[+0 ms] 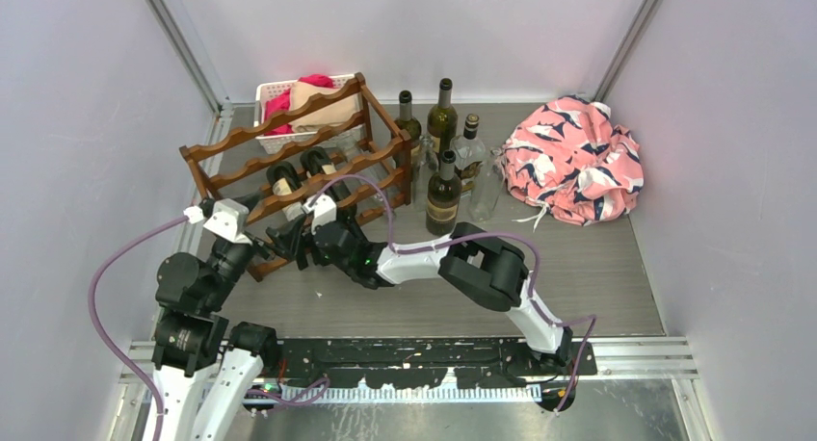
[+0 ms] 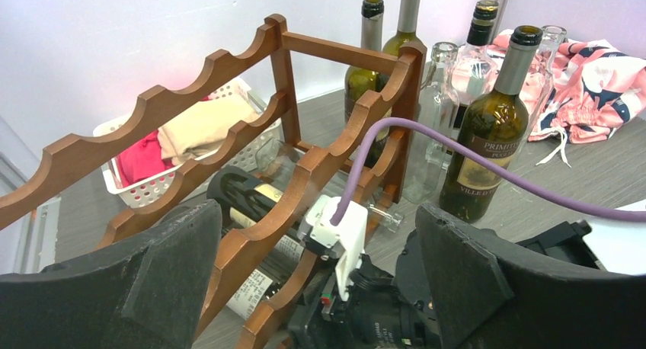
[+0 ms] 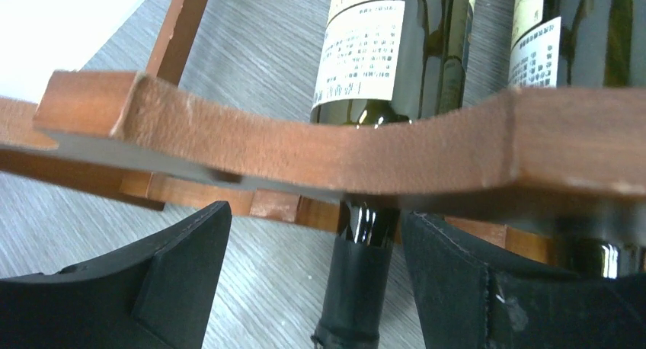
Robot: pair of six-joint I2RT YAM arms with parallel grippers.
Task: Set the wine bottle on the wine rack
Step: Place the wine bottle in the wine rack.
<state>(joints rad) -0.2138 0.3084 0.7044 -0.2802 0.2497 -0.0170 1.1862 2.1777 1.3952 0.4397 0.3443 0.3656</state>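
Because the wine bottle is lying on the lowest tier of the wine rack with its neck sticking out under the front rail, the main danger is sitting just at that neck. The right tool is standing spread, one finger on each side of the neck and apart from it, so it is gripping nothing. If this tool is pulling back at a slant or turning while it is leaving, I think a finger is going to catch the neck and drag the bottle forward out of its hollow, or roll it against the second bottle lying just beside it.

The purple cable of the right arm is arching close over the rack's front corner. In my judgement it is risking a snag on the rail, and a snag is pulling the whole rack across the counter.

The left tool is also spread and holding nothing, and it is hanging near the rack's front. Any careless move there is pushing the frame, and the standing bottles beside the rack are easy to knock over.
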